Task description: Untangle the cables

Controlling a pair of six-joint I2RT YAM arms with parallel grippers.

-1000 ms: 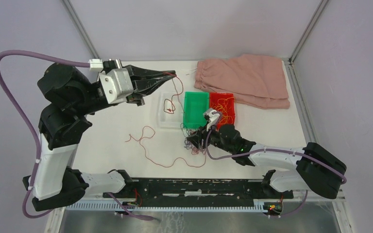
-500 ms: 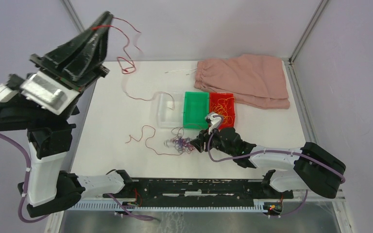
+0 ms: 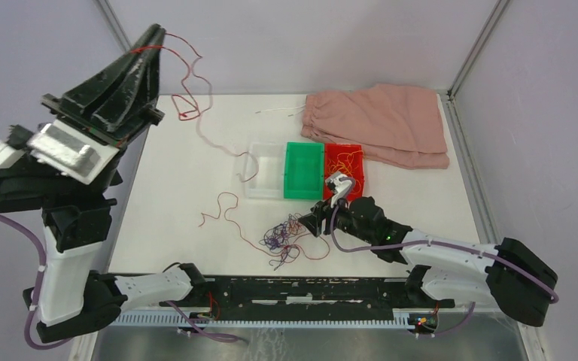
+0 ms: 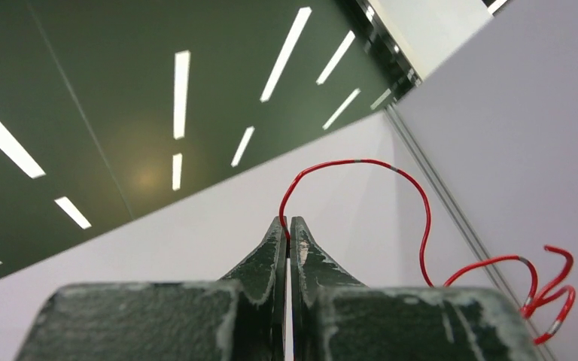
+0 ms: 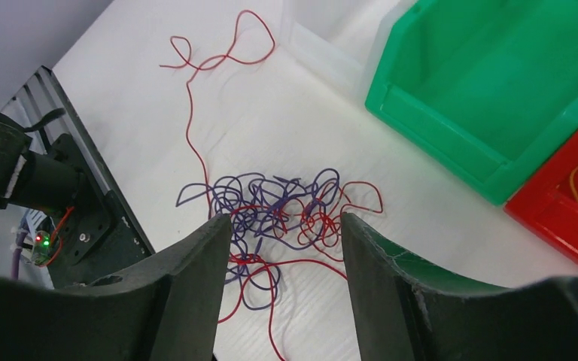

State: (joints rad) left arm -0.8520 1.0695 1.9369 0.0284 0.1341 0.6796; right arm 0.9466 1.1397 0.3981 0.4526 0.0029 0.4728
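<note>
left hand (image 3: pixel 149 39): raised high over the far-left desk (image 3: pixel 173 188) corner, pinched closed on a red cable (image 3: pixel 190 71)
red cable: hangs from the tips, trails down toward the clear bin (image 3: pixel 260 177)
right hand (image 5: pixel 284 222): low, jaws apart, gripping nothing
clump (image 5: pixel 275 210): purple and red cables tangled on the desk near the front edge, just past the right fingers
red bin (image 3: pixel 344 169): yellow-orange cables (image 3: pixel 350 174) inside
green bin (image 3: pixel 303 169): between clear and red bins

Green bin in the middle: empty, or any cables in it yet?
Empty. The green bin shows only bare floor and walls from above and from the right wrist; the red bin beside it holds yellow strands.
</note>
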